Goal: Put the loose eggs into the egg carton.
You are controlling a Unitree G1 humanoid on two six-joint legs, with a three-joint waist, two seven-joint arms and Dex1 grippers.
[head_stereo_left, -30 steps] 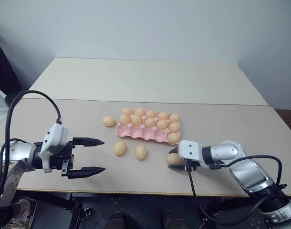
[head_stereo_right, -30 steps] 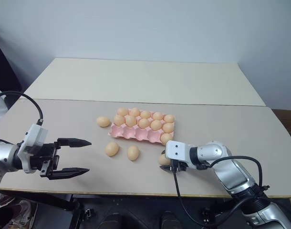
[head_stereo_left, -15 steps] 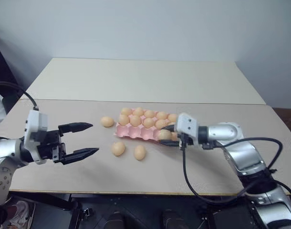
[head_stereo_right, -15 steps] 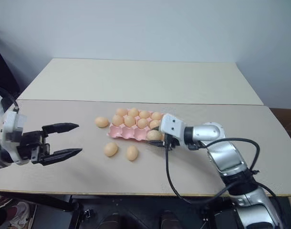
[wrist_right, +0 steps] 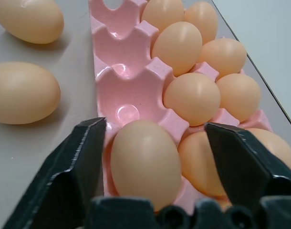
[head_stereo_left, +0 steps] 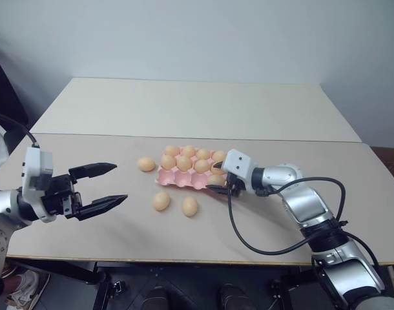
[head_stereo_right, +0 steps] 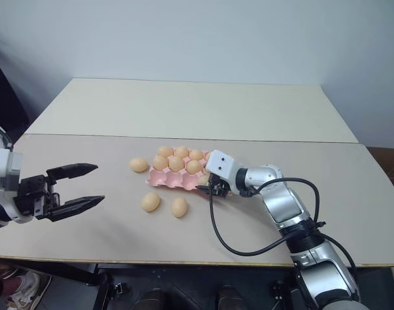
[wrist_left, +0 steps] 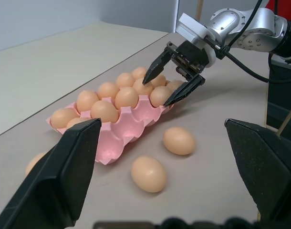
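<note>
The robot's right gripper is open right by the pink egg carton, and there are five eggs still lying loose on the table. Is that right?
Not quite. Only three loose eggs lie on the table, not five, as the left eye view shows. The rest holds: the right gripper is open at the pink egg carton.

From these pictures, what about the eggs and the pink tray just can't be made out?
- Right end of the egg carton, head views: the right pincer covers it, so its eggs cannot be counted.
- The egg between the open right pincer's fingers, right wrist view: its seat in a cup is hidden by the egg itself.
- Third loose egg, left wrist view: mostly hidden behind a finger of the left pincer.
</note>
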